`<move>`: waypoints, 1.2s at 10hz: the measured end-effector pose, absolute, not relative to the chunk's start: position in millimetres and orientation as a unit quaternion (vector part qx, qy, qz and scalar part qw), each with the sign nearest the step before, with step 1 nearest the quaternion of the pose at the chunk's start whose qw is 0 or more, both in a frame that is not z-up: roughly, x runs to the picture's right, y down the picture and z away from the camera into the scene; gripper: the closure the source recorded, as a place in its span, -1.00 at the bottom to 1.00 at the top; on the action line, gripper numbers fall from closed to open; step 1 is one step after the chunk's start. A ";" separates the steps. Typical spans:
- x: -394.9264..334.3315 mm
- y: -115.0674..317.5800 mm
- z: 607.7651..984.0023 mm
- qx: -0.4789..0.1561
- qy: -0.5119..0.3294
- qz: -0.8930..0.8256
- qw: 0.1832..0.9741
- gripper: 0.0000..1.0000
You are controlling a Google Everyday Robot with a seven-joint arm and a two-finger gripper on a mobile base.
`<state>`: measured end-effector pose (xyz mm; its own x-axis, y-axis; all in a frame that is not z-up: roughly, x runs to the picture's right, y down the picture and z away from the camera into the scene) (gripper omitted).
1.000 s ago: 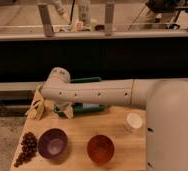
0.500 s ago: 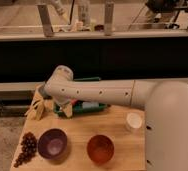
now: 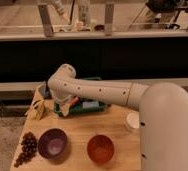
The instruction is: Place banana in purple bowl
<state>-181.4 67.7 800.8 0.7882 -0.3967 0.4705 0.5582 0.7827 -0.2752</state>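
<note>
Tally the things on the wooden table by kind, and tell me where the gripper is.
bowls: 2 (purple bowl, orange bowl)
grape bunch: 1
banana: 1
white cup: 1
green tray: 1
Total: 6
The gripper is over the left end of the green tray, to the right of the banana.

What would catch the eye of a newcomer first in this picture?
The big white arm reaches left across the wooden table, over a green tray. Its pincer is over the tray's left end, with the pale yellow banana off to the left. In front stand the purple bowl and an orange bowl, side by side.
</note>
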 end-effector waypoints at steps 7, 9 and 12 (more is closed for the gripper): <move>-242.2 47.2 834.1 -0.207 -0.239 -0.261 0.912 -0.60; -253.9 45.0 842.0 -0.212 -0.248 -0.263 0.908 -0.60; -275.0 47.6 852.2 -0.222 -0.258 -0.269 0.901 -0.60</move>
